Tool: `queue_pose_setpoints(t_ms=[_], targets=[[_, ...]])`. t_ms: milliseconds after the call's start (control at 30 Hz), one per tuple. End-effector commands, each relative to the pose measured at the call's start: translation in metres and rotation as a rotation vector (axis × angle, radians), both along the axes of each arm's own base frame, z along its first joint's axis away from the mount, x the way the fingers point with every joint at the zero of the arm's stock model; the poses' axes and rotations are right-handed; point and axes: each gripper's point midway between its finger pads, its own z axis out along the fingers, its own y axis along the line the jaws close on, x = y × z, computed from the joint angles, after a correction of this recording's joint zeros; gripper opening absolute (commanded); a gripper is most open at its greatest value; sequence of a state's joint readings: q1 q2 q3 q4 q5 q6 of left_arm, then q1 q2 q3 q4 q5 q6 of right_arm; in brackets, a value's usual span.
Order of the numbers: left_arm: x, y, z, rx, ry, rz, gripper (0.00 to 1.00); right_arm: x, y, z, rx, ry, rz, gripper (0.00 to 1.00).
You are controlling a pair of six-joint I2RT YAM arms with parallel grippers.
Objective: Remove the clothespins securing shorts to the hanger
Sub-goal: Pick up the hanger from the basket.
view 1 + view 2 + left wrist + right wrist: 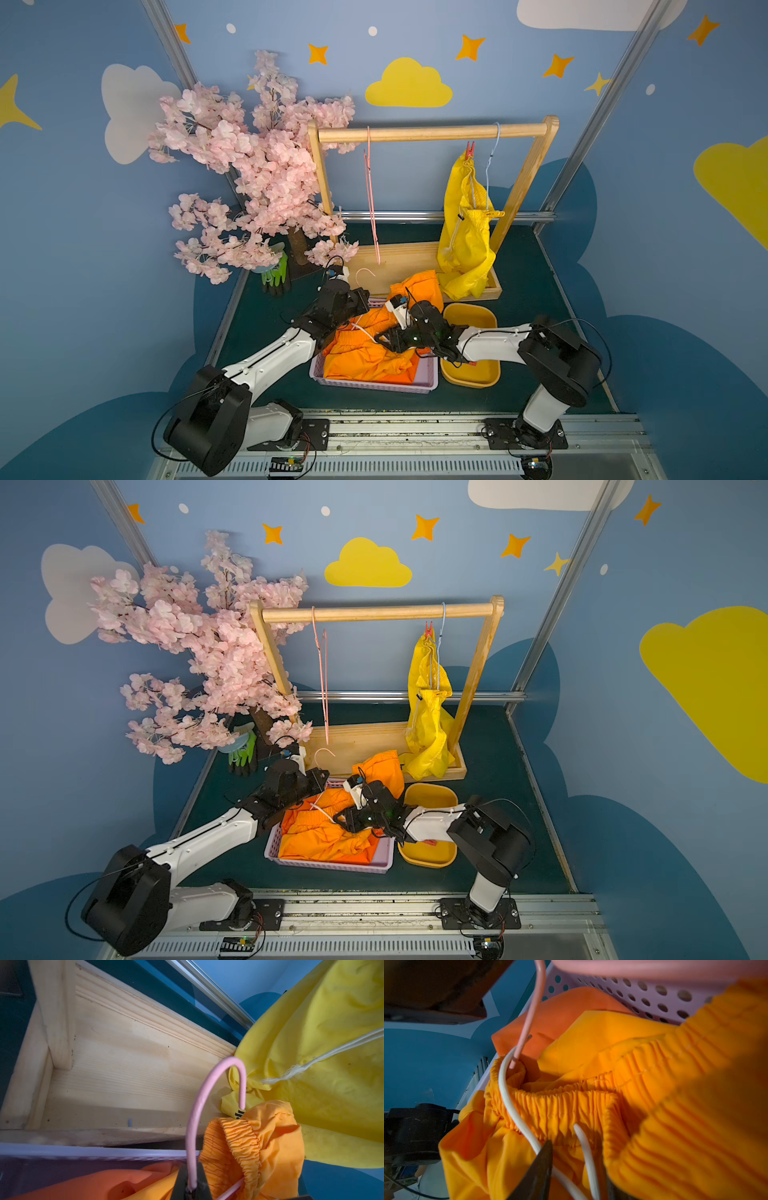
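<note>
Open passage under the wooden rail (432, 134), between hanging pink hanger (371, 199) and yellow shorts (465, 232)

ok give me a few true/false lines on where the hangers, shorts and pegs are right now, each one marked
1. The left gripper is shut on the neck of a pink hanger. True.
2. The yellow shorts lie in the basket. False: they hang on the wooden rack; orange shorts fill the basket.
3. A red clothespin grips the top of the yellow shorts. True.
4. The other pink hanger, on the rack's rail, carries shorts. False: it hangs bare.
</note>
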State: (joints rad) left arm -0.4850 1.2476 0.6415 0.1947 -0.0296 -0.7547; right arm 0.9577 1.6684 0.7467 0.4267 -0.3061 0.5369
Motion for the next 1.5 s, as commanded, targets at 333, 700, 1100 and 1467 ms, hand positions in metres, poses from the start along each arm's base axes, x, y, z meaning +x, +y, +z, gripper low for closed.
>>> queue_pose_setpoints(t_ms=[333,700,1100,1467], targets=[[-0.038,-0.04,0.121,0.188,-0.532,-0.274,0.03,-0.002,-0.098,0.128,-0.11,-0.395,-0.23,0.61],[-0.088,-0.067,0.179,0.263,-0.825,-0.395,0.03,0.013,-0.149,0.179,-0.1,-0.597,-0.407,0.62],[-0.108,-0.082,0.205,0.321,-0.939,-0.464,0.03,0.013,-0.14,0.214,-0.001,-0.646,-0.401,0.61],[-0.114,-0.084,0.218,0.33,-0.99,-0.467,0.03,0.035,-0.147,0.195,-0.091,-0.576,-0.469,0.58]])
